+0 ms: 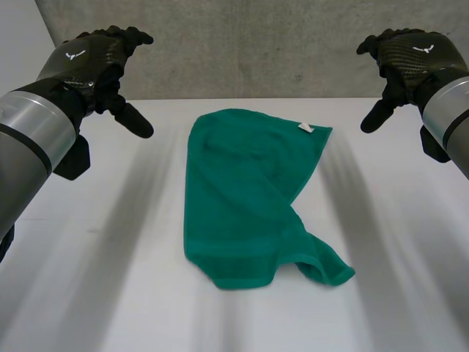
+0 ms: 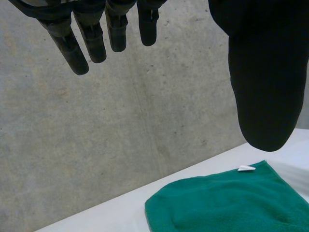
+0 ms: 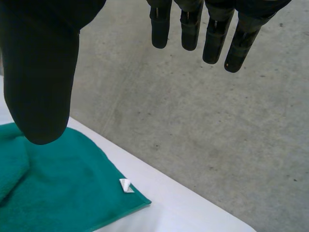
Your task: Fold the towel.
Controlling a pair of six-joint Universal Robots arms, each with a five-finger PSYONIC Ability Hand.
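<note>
We find the green towel (image 1: 249, 198) mid-surface (image 1: 110, 293), doubled over loosely, its near corner rumpled; we judge the fold rough and still needing squaring. Our left hand (image 1: 91, 62) and right hand (image 1: 407, 55) hover near the far corners, fingers straight, holding nothing.

Lower layers of towel (image 1: 245, 198) were hidden under folded-over top layer. White tag (image 1: 305, 128) was too small to read. Both forearms were cut off by head view's edges. In wrist views towel ran past picture edge; thumb of right hand (image 3: 41, 72) covered part of towel's edge.
</note>
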